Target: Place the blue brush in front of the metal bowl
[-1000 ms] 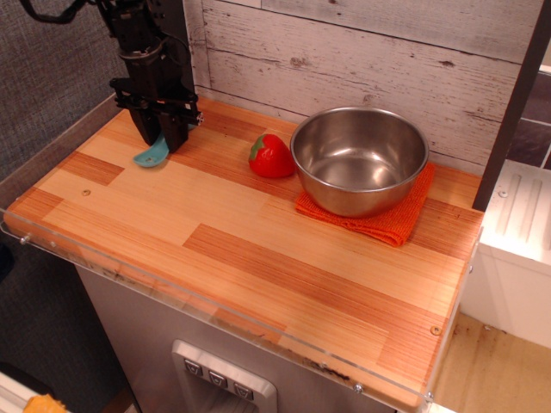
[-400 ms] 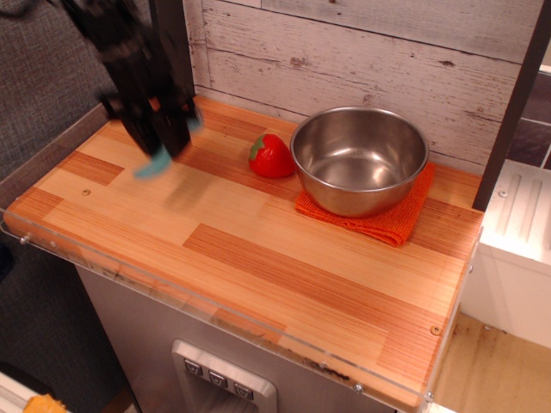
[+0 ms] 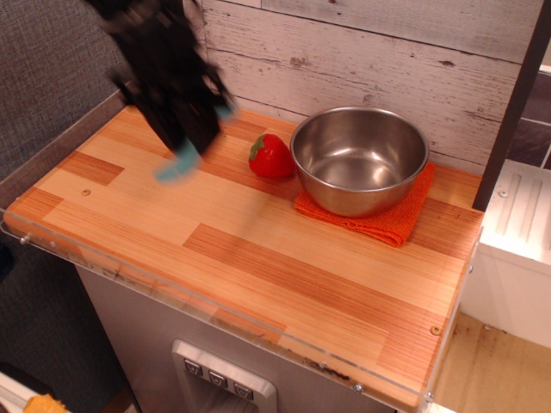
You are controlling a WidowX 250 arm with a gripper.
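Observation:
My black gripper (image 3: 191, 138) is blurred by motion above the back left of the wooden table (image 3: 258, 258). It is shut on the blue brush (image 3: 178, 166), whose teal handle hangs out below the fingers, lifted off the table. The metal bowl (image 3: 360, 159) stands at the back right on an orange cloth (image 3: 379, 219), well to the right of my gripper.
A red strawberry toy (image 3: 271, 157) sits just left of the bowl, between it and my gripper. A plank wall runs behind the table. A clear plastic lip edges the table's front and left. A dark post (image 3: 512, 103) stands at the right.
My gripper has lifted the blue brush off the table at the back left and carried it to the right, toward the strawberry toy. The bowl and the toy have not moved.

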